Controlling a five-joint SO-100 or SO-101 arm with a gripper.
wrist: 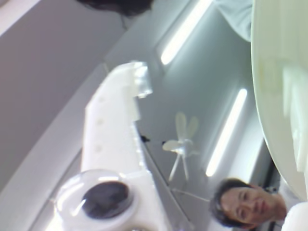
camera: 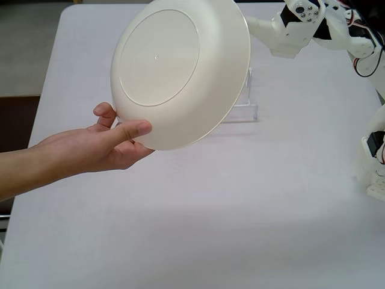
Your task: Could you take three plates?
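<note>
While a person's hand [camera: 99, 147] holds the cream-white plate [camera: 180, 72] tilted above the counter [camera: 198, 217], the plate's far rim reaches the end effector [camera: 248, 81]. Its jaws are spread.

Legible text, labels, brands, numbers, signs: none in either view. The cream-white round plastic plate [camera: 180, 72] bears no marking.

White arm [camera: 313, 24] stretched leftward in the fixed view — fingers [wrist: 120, 96] pointing up, apart.
</note>
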